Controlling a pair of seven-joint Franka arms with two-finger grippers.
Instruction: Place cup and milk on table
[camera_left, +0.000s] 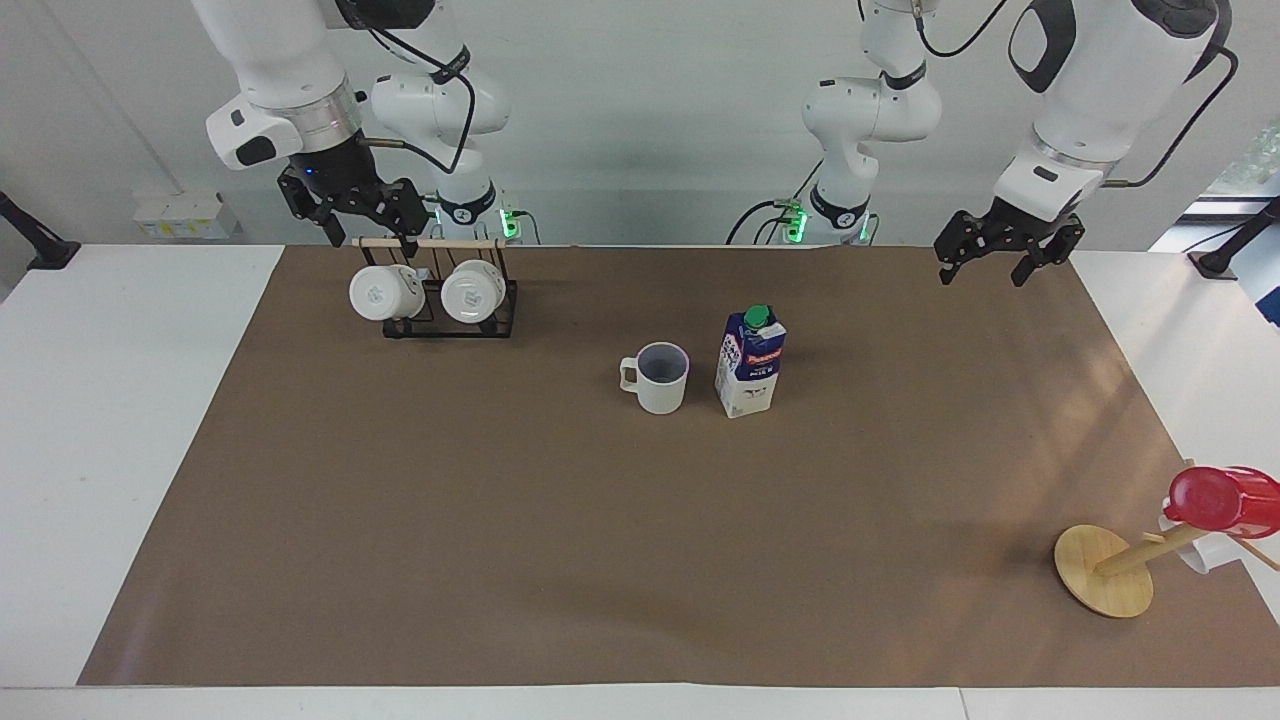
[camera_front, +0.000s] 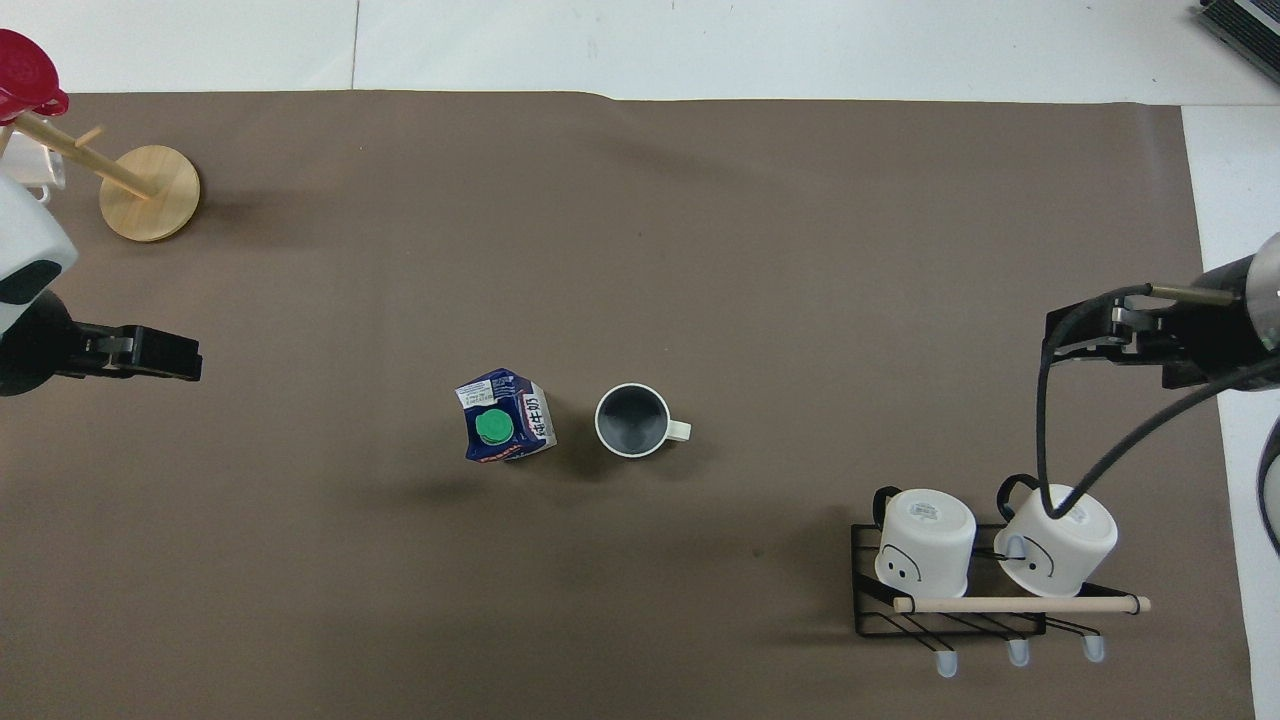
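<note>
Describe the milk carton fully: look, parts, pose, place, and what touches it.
The tall dark-blue and white milk carton has a red label band and a green screw cap, which is on. It looks like printed card. It stands upright on the brown paper-like sheet near the table's middle, beside the matte off-white mug without touching it. No tool touches it.
</note>
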